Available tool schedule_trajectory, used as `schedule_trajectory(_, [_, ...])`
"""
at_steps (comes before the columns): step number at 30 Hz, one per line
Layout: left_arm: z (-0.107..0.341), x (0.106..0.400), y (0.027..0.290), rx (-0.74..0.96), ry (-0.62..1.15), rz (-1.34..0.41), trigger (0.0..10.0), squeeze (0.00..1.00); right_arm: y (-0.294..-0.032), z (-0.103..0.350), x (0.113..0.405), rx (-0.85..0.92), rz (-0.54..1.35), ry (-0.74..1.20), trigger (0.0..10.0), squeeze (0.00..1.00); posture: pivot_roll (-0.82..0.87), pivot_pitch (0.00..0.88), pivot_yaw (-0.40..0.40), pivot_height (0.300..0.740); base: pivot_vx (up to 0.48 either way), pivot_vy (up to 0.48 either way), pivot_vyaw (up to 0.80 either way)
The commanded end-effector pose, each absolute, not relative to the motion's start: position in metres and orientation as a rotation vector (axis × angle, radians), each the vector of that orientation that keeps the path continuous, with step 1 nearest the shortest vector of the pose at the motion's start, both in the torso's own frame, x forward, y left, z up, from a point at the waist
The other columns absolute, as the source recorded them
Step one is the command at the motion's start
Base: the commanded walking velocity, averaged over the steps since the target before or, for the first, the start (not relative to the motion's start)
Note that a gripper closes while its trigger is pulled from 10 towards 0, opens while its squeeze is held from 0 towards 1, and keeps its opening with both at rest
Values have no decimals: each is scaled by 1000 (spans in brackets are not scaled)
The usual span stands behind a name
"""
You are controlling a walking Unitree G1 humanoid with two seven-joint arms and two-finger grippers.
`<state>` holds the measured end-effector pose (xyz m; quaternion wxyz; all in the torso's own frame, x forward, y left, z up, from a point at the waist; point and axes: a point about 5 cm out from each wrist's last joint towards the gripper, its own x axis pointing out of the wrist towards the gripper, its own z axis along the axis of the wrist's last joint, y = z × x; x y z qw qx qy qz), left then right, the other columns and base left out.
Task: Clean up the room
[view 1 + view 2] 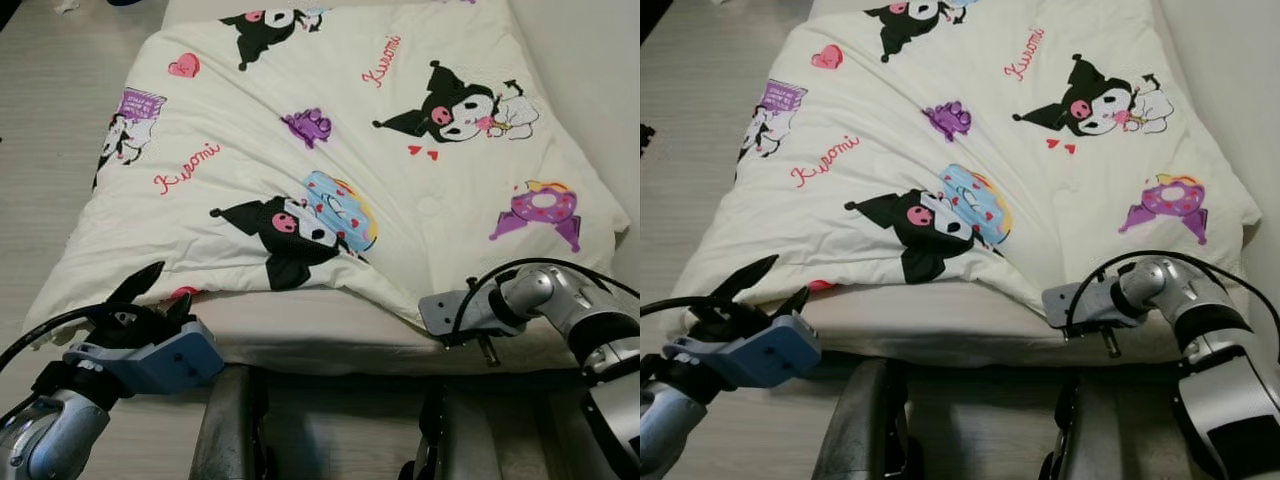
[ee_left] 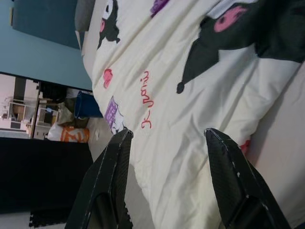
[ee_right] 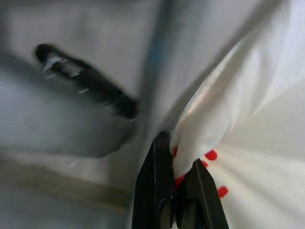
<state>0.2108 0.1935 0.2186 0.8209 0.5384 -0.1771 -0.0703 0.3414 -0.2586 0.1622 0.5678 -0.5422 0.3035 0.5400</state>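
A white duvet [image 1: 350,150] printed with black cartoon figures, doughnuts and red script covers the bed; its near edge is drawn back, baring a strip of the mattress [image 1: 320,335]. My right gripper [image 3: 177,157] is shut on the duvet's near edge, a fold pinched between its fingers; from the head it sits at the bed's near right [image 1: 418,312], its tips at the cloth's edge. My left gripper [image 1: 160,292] is open at the duvet's near left corner, and its black fingers [image 2: 112,176] point along the cloth with nothing between them.
Pale wood floor [image 1: 50,150] runs along the bed's left side, and a white wall [image 1: 600,80] borders its right. My own legs [image 1: 235,430] stand against the bed's foot. A blue bin [image 2: 88,105] and clutter lie far off past the bed.
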Motion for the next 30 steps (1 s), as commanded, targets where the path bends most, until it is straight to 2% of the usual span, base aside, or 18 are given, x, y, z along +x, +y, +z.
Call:
schedule_trajectory(1, [211, 209, 192, 1136, -353, -173, 10000, 0, -284, 120, 308, -1188, 1404, 1033, 0, 0, 298, 466, 43, 522, 0, 0, 0])
schedule_trajectory(3, [210, 208, 190, 1135, -355, -179, 10000, 0, -300, 123, 303, -1225, 1359, 1114, 0, 0, 298, 466, 41, 522, 0, 0, 0])
schedule_trajectory(5, [210, 208, 190, 1135, -355, -179, 10000, 0, -300, 123, 303, -1225, 1359, 1114, 0, 0, 298, 466, 41, 522, 0, 0, 0])
schedule_trajectory(6, [210, 207, 190, 1135, -355, -183, 10000, 0, -308, 124, 300, -1242, 1337, 1157, 0, 0, 295, 466, 42, 522, 0, 0, 0])
schedule_trajectory(8, [209, 206, 188, 1133, -354, -193, 10000, 0, -328, 126, 296, -1299, 1213, 1243, 0, 0, 292, 467, 45, 522, 0, 0, 0])
schedule_trajectory(11, [208, 206, 187, 1131, -356, -201, 10000, 0, -342, 127, 292, -1341, 1117, 1305, 0, 0, 297, 469, 44, 522, 0, 0, 0])
schedule_trajectory(17, [207, 205, 185, 1128, -357, -212, 10000, 0, -360, 123, 278, -1294, 1069, 1432, 0, 0, 297, 468, 42, 522, 0, 0, 0])
schedule_trajectory(25, [208, 204, 187, 1127, -354, -216, 10000, 0, -361, 109, 256, -1092, 1197, 1506, 0, 0, 299, 470, 42, 522, 0, 0, 0])
schedule_trajectory(30, [208, 205, 186, 1128, -355, -220, 10000, 0, -361, 108, 256, -1076, 1199, 1507, 0, 0, 299, 469, 46, 522, 0, 0, 0])
